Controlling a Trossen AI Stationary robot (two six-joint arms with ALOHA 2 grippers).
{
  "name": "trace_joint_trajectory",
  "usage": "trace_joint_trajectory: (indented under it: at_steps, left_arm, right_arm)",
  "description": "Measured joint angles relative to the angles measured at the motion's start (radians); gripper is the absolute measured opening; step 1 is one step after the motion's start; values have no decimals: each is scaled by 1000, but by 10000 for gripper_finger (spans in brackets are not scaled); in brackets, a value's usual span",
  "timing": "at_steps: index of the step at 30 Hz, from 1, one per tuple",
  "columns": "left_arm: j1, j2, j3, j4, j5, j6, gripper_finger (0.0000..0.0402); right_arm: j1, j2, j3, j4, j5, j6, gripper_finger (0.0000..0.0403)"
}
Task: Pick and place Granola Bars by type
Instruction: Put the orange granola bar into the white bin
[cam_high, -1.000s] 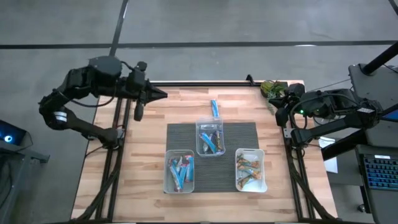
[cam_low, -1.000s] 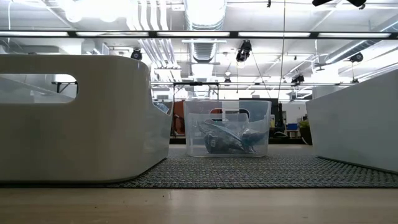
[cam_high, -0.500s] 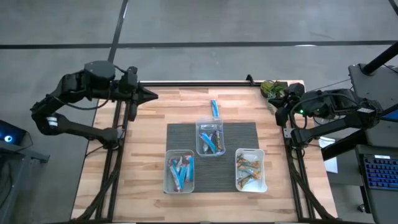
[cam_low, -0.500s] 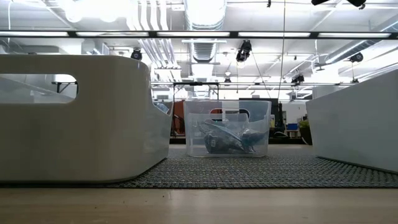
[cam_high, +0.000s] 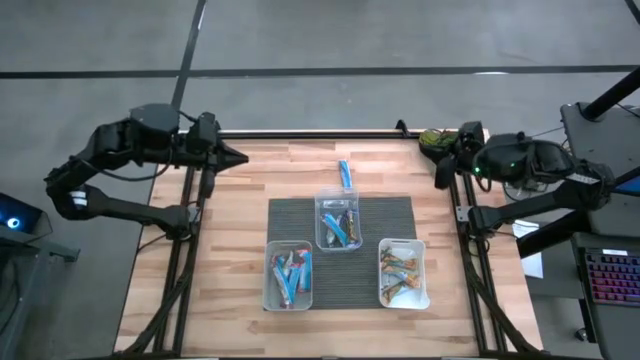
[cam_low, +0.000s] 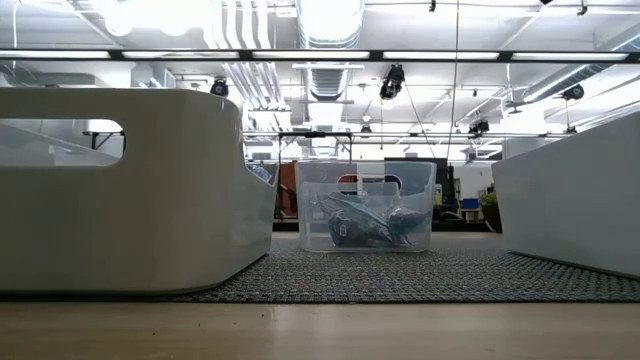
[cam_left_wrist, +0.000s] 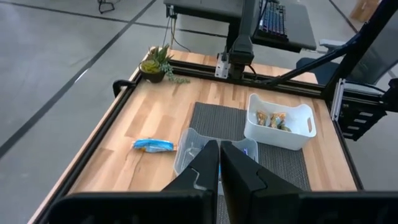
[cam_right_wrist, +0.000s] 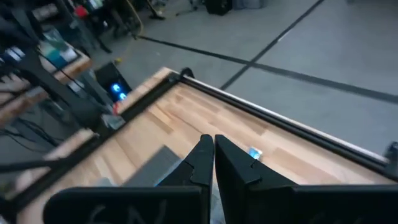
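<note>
**At the table's edges, both arms drawn back; one bar left loose**

At ten o'clock of the table, the left gripper (cam_high: 238, 157) is seen further withdrawn than a second ago, fingers pressed together and empty. At centre, a ribbed dark mat (cam_high: 400, 211) carries three tubs: a clear one with blue Granola Bars (cam_high: 289, 277) at seven o'clock, a clear middle tub (cam_high: 338, 222) with dark and blue wrappers, and a white tub (cam_high: 403, 273) of orange bars at five o'clock. One glossy blue bar (cam_high: 345, 174) lies on bare wood at twelve o'clock, unsorted. At two o'clock, the right gripper (cam_high: 442, 172) has been raised beside the small plant (cam_high: 433, 139), closed, holding nothing. Sorting is judged nearly complete.
</note>
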Motion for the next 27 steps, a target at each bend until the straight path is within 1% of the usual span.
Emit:
trace_joint_trajectory:
  at_steps: [2, 4, 11, 21, 27]
  left_arm:
    - [0, 1, -4, -1, 0, -2, 0]
    - [0, 2, -4, 0, 0, 0, 0]
    - [0, 2, -4, 0, 0, 0, 0]
    - [0, 0, -4, 0, 0, -5, 0]
    - [0, 0, -4, -1, 0, -5, 0]
  right_arm:
    - [-34, 2, 4, 33, -37, -4, 8]
    - [-74, 20, 36, 36, -78, -15, 8]
    - [-212, 146, 216, -12, -166, -89, 8]
    - [-407, 392, 478, -120, -317, -156, 8]
    - [-511, 559, 627, -192, -356, -181, 9]
